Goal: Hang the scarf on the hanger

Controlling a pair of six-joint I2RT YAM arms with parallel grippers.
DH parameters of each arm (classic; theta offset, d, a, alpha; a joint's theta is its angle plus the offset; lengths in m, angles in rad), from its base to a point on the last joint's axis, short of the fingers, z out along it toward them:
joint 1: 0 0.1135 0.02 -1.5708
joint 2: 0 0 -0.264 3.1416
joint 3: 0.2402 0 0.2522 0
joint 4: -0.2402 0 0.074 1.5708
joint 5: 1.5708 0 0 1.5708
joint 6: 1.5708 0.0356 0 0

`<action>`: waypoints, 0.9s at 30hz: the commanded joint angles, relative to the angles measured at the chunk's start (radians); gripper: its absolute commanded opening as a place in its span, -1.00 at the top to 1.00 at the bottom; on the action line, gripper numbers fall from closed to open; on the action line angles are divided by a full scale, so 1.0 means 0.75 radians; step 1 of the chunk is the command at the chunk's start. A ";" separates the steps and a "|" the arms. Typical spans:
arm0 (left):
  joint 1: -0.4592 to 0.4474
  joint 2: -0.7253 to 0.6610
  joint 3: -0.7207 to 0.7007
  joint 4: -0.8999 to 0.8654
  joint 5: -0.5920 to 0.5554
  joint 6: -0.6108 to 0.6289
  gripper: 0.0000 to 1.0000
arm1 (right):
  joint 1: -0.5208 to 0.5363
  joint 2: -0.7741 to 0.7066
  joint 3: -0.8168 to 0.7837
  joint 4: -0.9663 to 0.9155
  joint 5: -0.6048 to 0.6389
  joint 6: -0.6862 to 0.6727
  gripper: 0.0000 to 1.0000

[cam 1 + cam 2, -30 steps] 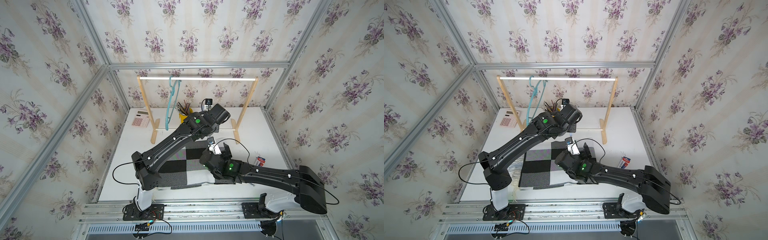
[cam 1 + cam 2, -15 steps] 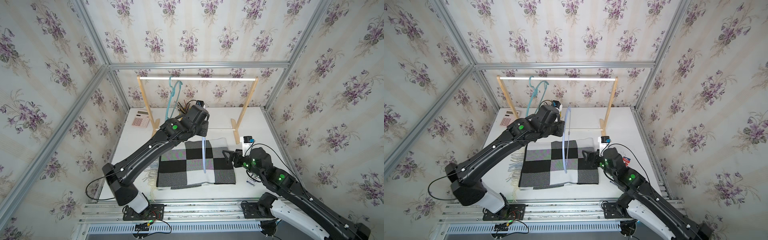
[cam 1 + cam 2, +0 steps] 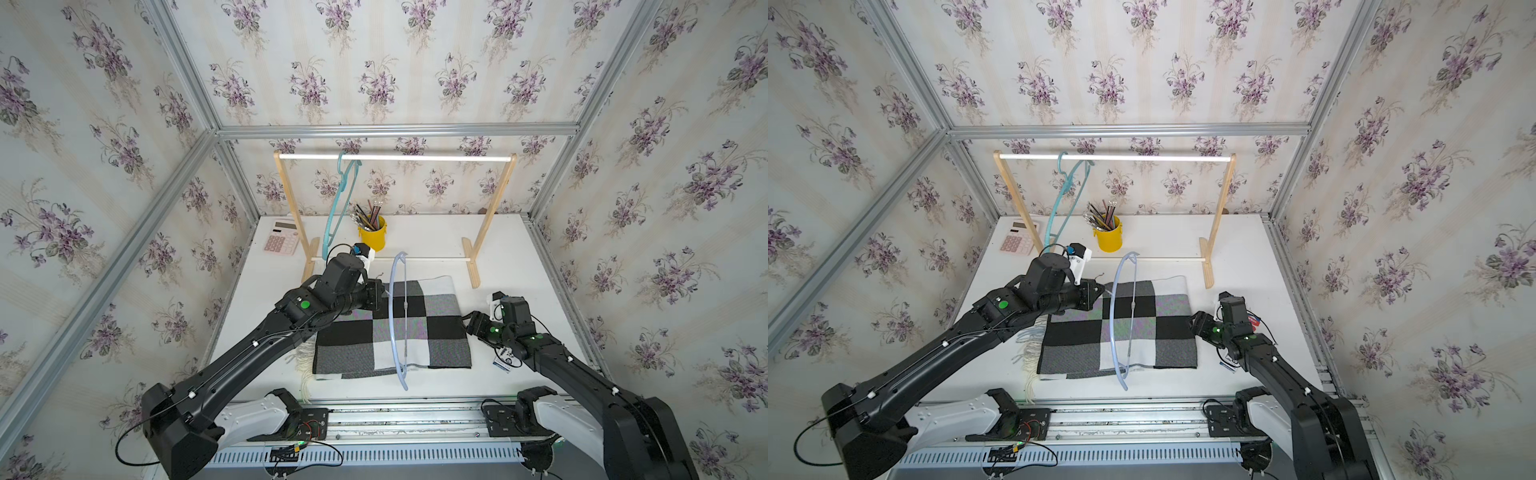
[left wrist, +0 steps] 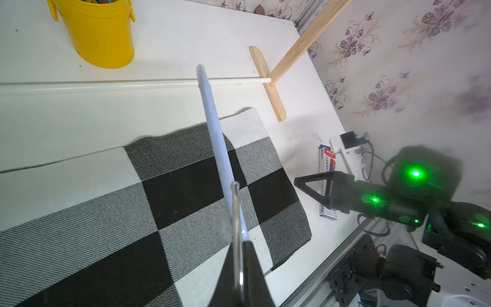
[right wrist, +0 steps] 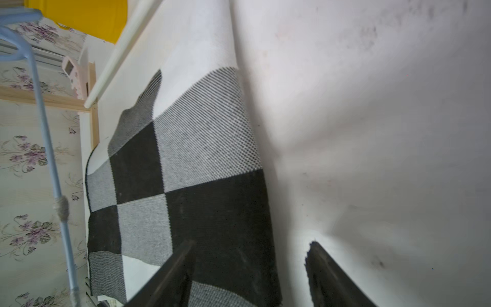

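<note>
The scarf (image 3: 436, 332) (image 3: 1163, 332), checked black, grey and white, lies flat on the white table in both top views. My left gripper (image 3: 380, 297) (image 3: 1100, 291) (image 4: 240, 242) is shut on the hook end of a pale blue hanger (image 3: 391, 324) (image 3: 1113, 328) (image 4: 215, 127). It holds the hanger above the scarf's middle, running from back to front. My right gripper (image 3: 469, 326) (image 3: 1192, 322) (image 5: 252, 242) is open, low at the scarf's right edge (image 5: 265, 212). One finger is over the cloth, the other over the bare table.
A wooden rack with a white rail (image 3: 395, 158) stands at the back, with a teal hanger (image 3: 338, 203) on it. A yellow pencil cup (image 3: 372, 237) and a pink calculator (image 3: 281, 242) sit behind the scarf. A small box (image 3: 503, 363) lies by my right arm.
My left arm has swung back from the rack, and the pale blue hanger now stands over the scarf. My right arm has drawn back from across the scarf to its right edge, jaws narrower.
</note>
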 commanded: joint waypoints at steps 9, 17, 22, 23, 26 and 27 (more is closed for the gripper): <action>0.059 -0.043 -0.201 0.250 0.126 -0.101 1.00 | 0.001 0.235 0.032 0.226 -0.053 -0.021 -0.04; 0.060 -0.071 -0.294 0.224 0.122 -0.064 1.00 | 0.001 0.278 0.029 0.250 -0.077 -0.021 0.55; 0.060 -0.087 -0.309 0.158 0.076 -0.027 1.00 | 0.001 0.188 0.035 0.205 -0.053 -0.016 0.96; 0.060 -0.090 -0.312 0.145 0.063 -0.023 1.00 | 0.001 0.172 0.041 0.192 -0.053 -0.014 1.00; 0.060 -0.103 -0.334 0.121 0.016 -0.026 1.00 | 0.002 0.125 0.055 0.149 -0.060 -0.016 1.00; 0.060 -0.112 -0.345 0.126 0.012 -0.026 1.00 | 0.003 0.107 0.060 0.134 -0.058 -0.018 1.00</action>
